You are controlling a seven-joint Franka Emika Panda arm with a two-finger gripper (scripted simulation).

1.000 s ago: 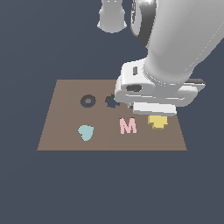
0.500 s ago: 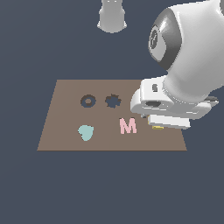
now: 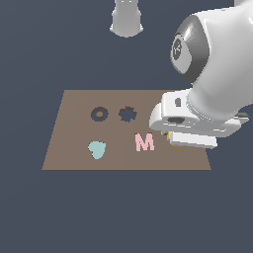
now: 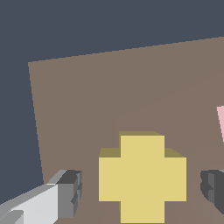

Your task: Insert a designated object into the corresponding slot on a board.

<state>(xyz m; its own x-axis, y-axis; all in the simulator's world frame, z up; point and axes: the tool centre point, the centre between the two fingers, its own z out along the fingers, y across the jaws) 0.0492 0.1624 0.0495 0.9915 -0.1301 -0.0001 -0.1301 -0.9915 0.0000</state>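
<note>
The board [image 3: 79, 99] lies flat on a dark ground [image 3: 49, 212], mid-frame in the exterior view; on it a pink M [image 3: 144, 142], a teal piece [image 3: 97, 149] lower left; a yellow cross [image 4: 142, 177] near its right edge.

Exterior: high, oblique; wrist: close, downward, board [image 3: 74, 148].

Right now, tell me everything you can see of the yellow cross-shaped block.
The yellow cross block is a chunky plus shape with four square arms, flat matte top and darker olive side faces. It lies flat on the brown board, near the pink M. The open claw straddles it, one finger on each side, neither touching. In the exterior view the arm hides nearly all of it.
</note>
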